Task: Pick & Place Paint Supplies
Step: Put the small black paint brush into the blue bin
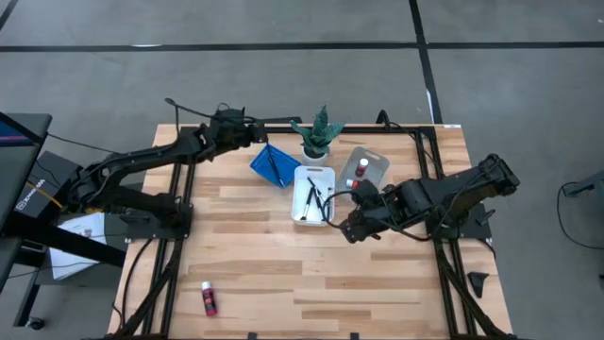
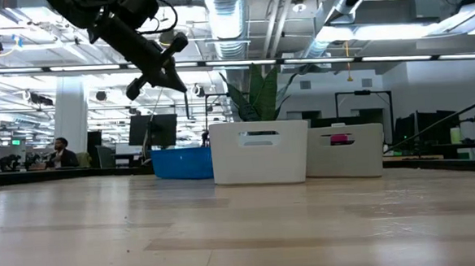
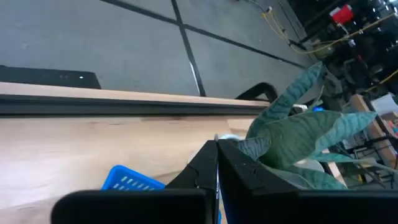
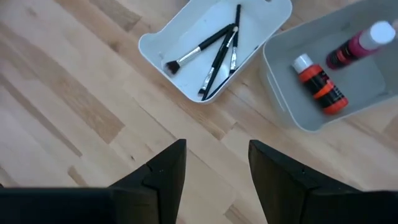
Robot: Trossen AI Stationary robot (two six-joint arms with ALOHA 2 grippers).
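The lone red bottle (image 1: 209, 299) lying at seven o'clock on the table (image 1: 283, 264) looks light, rigid and prone to roll, best pinched across its body; the right gripper (image 1: 347, 229) hovers agape near the white tray (image 1: 314, 176), the left gripper (image 1: 257, 139) pinched together above the blue tray (image 1: 264, 161).

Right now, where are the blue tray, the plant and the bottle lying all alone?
blue tray (image 1: 274, 163), high view, its floor.
plant (image 1: 318, 127), high view, its leaves.
bottle (image 1: 209, 298), high view, its red body.
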